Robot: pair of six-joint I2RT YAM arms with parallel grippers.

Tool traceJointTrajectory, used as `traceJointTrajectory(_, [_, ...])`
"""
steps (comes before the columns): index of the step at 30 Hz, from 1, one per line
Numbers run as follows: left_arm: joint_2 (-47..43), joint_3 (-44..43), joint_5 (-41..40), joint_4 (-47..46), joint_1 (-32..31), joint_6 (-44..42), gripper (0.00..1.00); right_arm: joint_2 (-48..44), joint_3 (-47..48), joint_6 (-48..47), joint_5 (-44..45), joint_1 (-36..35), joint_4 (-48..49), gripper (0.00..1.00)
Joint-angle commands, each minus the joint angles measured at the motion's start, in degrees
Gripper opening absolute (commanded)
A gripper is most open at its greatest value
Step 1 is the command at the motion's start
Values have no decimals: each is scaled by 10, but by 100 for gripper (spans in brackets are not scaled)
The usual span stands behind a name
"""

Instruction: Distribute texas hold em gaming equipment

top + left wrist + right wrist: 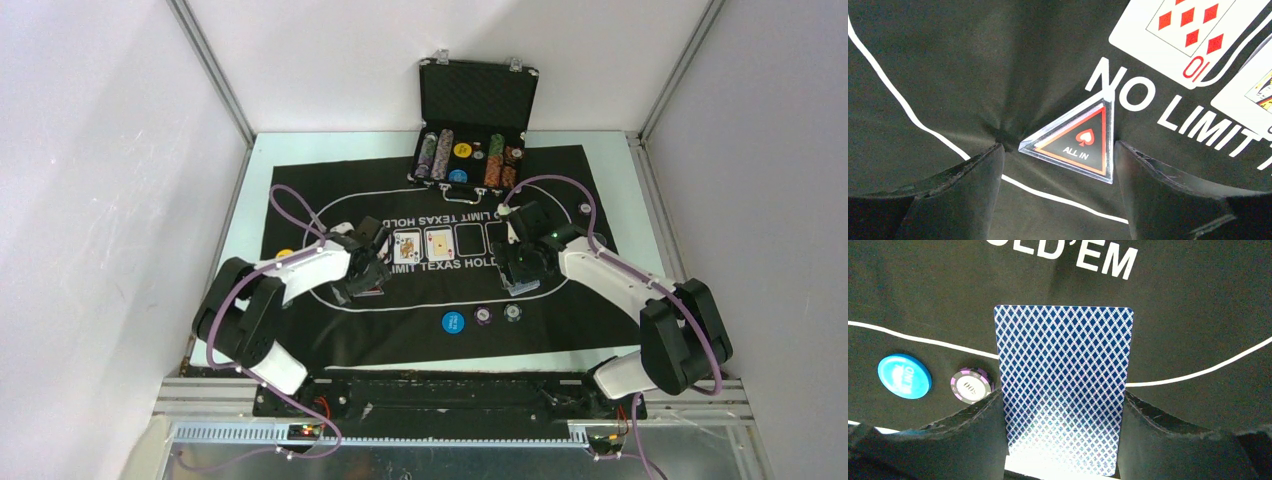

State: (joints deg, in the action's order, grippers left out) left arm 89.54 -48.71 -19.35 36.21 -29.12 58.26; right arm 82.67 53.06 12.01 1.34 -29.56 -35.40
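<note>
Left gripper (1058, 146): straddling ALL IN triangle (1075, 142), unclenched.
Right gripper (1063, 394): grasping blue-backed card (1064, 365).
Technique: centring over triangle, closing low against felt mat (973, 65), minding slanted edges.

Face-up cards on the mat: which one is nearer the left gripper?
The ten of diamonds, left of the pair; the picture card beside it lies farther right.
</note>
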Motion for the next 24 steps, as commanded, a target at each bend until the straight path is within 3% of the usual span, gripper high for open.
traceJointTrajectory(1, [17, -20, -14, -35, 0, -8, 86, 1, 3, -5, 5, -3, 17, 0])
traceJointTrajectory(15, [-80, -35, -10, 51, -2, -38, 92, 4, 3, -10, 6, -3, 18, 0])
traceJointTrajectory(24, [-23, -41, -9, 6, 2, -40, 90, 3, 3, -9, 8, -4, 17, 0])
